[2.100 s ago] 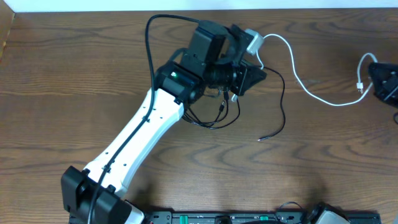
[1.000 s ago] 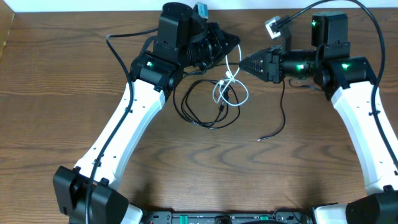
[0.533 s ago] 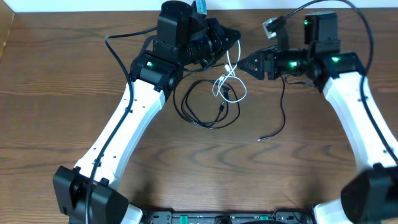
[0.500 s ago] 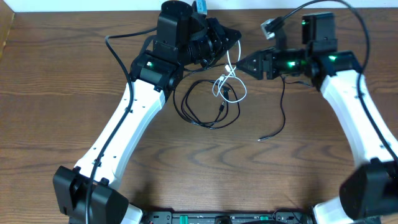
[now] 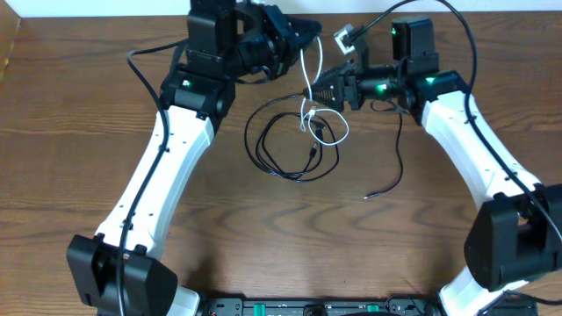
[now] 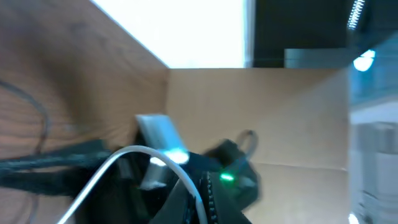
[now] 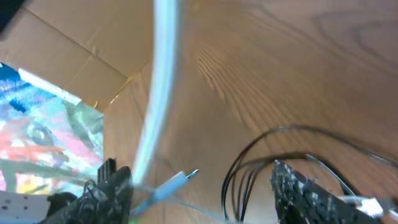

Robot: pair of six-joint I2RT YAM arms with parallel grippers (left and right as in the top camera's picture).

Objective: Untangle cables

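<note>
Both have shifted leftward: left pincer (image 5: 297, 29) pinches the white cable (image 5: 306, 75), right pincer (image 5: 313, 91) has spread wide around it.

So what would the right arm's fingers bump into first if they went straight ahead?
Probably the thin white cable hanging just ahead of the open right fingers, though depth is hard to tell.

white cable (image 5: 306, 75): we see it strung steeply upward, its small loops bunched below, lying across the black one.
black cable (image 5: 294, 178): we see a wide coil flat on the wood, tail trailing right.
</note>
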